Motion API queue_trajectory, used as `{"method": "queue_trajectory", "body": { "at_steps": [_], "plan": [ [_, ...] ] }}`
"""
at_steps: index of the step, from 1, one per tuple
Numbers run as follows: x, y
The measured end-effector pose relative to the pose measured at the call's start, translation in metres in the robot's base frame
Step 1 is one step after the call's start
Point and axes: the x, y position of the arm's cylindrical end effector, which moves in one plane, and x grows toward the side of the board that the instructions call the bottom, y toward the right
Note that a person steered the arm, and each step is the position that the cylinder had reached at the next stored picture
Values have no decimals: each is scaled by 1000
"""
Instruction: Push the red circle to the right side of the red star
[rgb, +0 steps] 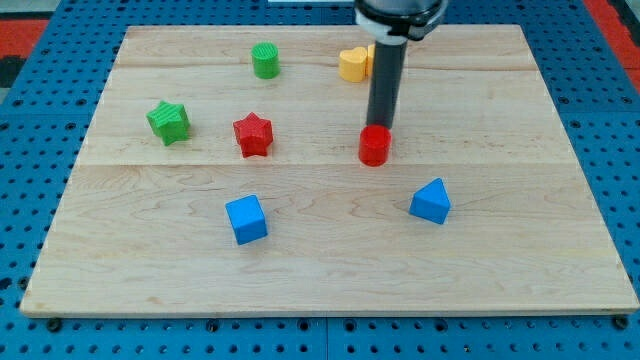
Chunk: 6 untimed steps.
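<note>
Nearest lay the blue cube (246, 218) and blue triangle (431, 201). Beyond them, the red circle (374, 146) already sat right of the red star (253, 134), though well apart, so closing that gap seemingly remained. My tip (379, 127), a bare rod with no fingers to open or close, touched the circle's far edge.

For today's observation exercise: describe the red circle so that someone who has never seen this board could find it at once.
On the wooden board, look a little right of centre, where my tip comes down. The red circle sits right at it, on the side toward the view's bottom. It is a plain round cylinder, unlike the pointed red star to its left.
</note>
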Motion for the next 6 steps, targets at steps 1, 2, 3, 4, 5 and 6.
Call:
{"method": "queue_trajectory", "body": {
  "at_steps": [1, 2, 3, 4, 5, 6],
  "plan": [
    [4, 65],
    [28, 90],
    [40, 31],
    [25, -56],
    [17, -56],
    [78, -38]
  ]
}}
